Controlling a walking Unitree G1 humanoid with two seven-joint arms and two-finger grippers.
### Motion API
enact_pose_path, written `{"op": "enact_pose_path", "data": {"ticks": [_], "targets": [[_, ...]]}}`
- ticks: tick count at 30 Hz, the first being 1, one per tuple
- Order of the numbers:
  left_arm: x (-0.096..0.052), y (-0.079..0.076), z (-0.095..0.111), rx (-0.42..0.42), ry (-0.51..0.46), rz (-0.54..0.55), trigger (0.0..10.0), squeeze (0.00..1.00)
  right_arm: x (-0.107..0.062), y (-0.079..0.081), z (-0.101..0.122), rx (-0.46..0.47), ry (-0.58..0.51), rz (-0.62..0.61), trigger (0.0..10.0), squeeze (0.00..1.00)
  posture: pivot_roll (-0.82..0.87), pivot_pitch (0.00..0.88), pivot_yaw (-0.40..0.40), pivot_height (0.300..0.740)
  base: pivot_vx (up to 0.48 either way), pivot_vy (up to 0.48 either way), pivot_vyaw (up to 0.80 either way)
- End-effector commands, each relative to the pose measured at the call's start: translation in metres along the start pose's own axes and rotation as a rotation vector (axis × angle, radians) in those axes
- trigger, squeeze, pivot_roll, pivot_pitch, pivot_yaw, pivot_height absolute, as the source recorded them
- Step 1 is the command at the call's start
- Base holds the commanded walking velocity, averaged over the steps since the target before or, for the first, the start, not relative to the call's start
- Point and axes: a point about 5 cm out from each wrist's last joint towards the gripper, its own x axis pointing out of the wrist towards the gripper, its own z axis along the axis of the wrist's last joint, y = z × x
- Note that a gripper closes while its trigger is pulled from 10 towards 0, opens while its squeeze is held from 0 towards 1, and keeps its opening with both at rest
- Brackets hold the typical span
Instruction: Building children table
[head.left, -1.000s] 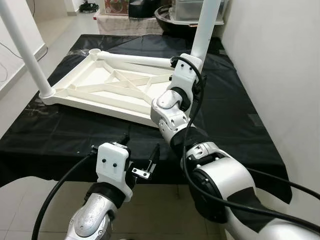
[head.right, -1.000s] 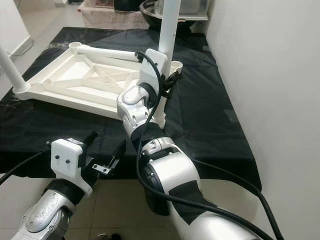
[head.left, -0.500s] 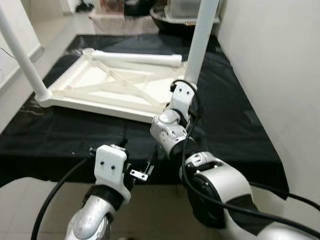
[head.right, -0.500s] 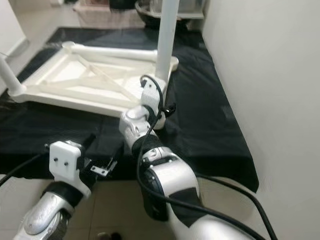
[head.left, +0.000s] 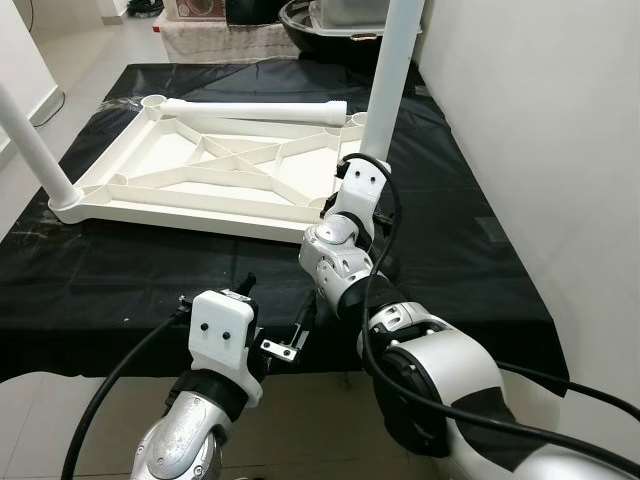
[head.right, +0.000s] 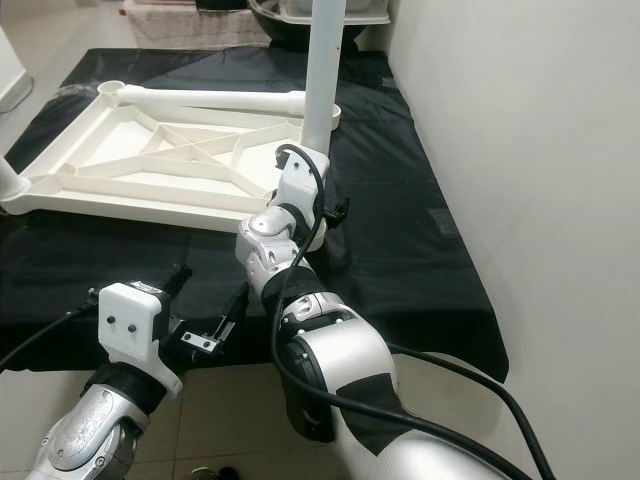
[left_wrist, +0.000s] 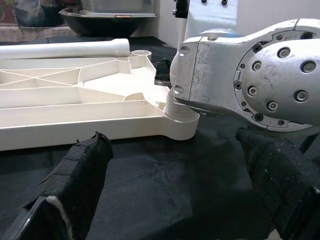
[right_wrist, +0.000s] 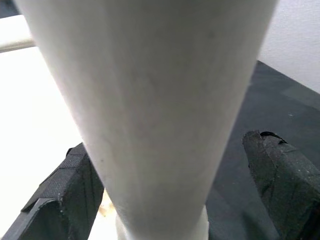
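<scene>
Tabletop: white plastic children's tabletop (head.left: 200, 170) with crossed ribs, lying upside down on the counter, its ribbed underside facing up.
Right claw: right claw (right_wrist: 165, 175) sits at the tabletop's near right corner, its two black fingers (right_wrist: 282, 175) spread apart on either side of the upright leg; whether the pads touch the leg cannot be told.
Upright leg: white plastic tapered table leg (head.left: 385, 90) stands straight up in the socket at the tabletop's near right corner, right in front of the right wrist camera.
Right arm: silver right arm (head.left: 345, 235) reaches from the robot's body up over the counter edge to that same corner of the tabletop.
Left claw: left claw (head.left: 275, 320) hangs just short of the tabletop's near long edge, over the front border of the counter, fingers (left_wrist: 82, 172) wide apart and holding nothing.
Second standing leg: another white plastic leg (head.left: 35, 150) rises from the tabletop's near left corner.
Loose leg: white plastic tube leg (head.left: 255, 107) lies flat along the tabletop's far edge, resting on the rim.
Empty socket: round socket (head.left: 153, 101) at the tabletop's far left corner, beside the end of the loose leg.
Counter: counter draped in black plastic sheeting (head.left: 470, 250), carrying the tabletop; bare sheeting to the tabletop's right.
Beyond: dark round basin (head.left: 300, 18) and a clear plastic box (head.left: 350, 12) behind the tabletop's far side.
Wall: plain pale wall (head.left: 560, 120) to the right of the tabletop.
</scene>
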Motion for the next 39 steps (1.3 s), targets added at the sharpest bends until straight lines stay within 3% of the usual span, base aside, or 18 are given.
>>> {"op": "enact_pose_path", "data": {"ticks": [1,14,39], "targets": [[0.001,0.005,-0.004,0.015,0.015,0.017,10.0,0.0,0.0,0.0,-0.003,0.007,0.002,0.036,10.0,0.0,0.06,0.133,0.01,0.74,0.0,0.0,0.0],[0.007,0.009,-0.005,0.03,-0.002,0.015,10.0,0.0,0.0,-0.01,-0.008,-0.022,-0.028,0.164,10.0,0.0,0.05,0.109,0.011,0.74,0.0,0.0,0.0],[0.013,0.016,-0.005,0.051,-0.023,0.025,10.0,0.0,-0.02,-0.029,-0.019,-0.105,-0.01,0.479,10.0,0.0,0.03,0.085,0.011,0.74,0.0,0.0,0.0]]}}
